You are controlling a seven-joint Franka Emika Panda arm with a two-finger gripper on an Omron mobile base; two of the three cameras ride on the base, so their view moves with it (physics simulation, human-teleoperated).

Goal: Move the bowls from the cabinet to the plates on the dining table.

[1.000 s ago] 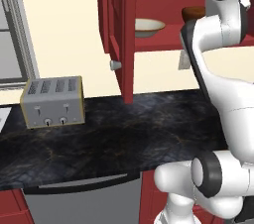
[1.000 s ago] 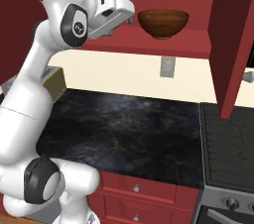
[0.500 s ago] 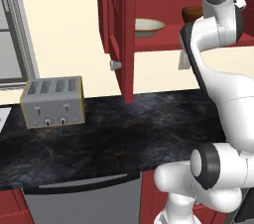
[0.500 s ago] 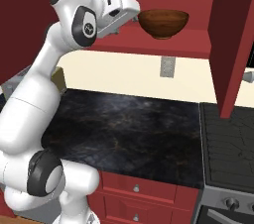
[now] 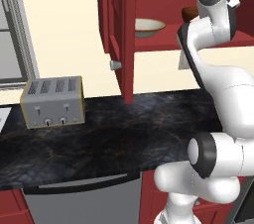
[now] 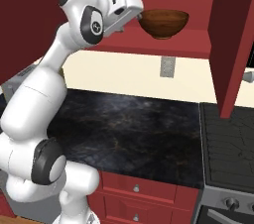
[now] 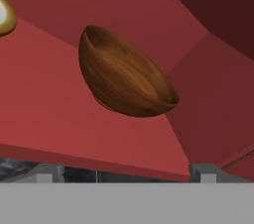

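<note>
The dark brown wooden bowl (image 6: 163, 23) stands upright on the shelf of the open dark red cabinet (image 6: 149, 45). My gripper (image 6: 140, 15) is raised to shelf height, just left of that bowl's rim, open and holding nothing. In the hand view the brown bowl (image 7: 126, 77) lies a little ahead of my open gripper (image 7: 126, 173), with nothing between the fingertips (image 7: 49, 172). The cream-white bowl (image 5: 148, 27) sits further left on the same shelf, and the arm partly hides the brown bowl (image 5: 188, 14) there. The plates and the dining table are out of view.
A silver toaster (image 5: 52, 101) stands at the left on the black marbled counter (image 5: 109, 134) below the cabinet. An open cabinet door (image 5: 119, 29) with a round knob (image 5: 115, 64) hangs left of the shelf, another door (image 6: 233, 44) on the right. A stove (image 6: 228, 139) adjoins the counter.
The arm has stretched forward and carried the open gripper along the shelf closer to the brown bowl. Both bowls have stayed in place.
</note>
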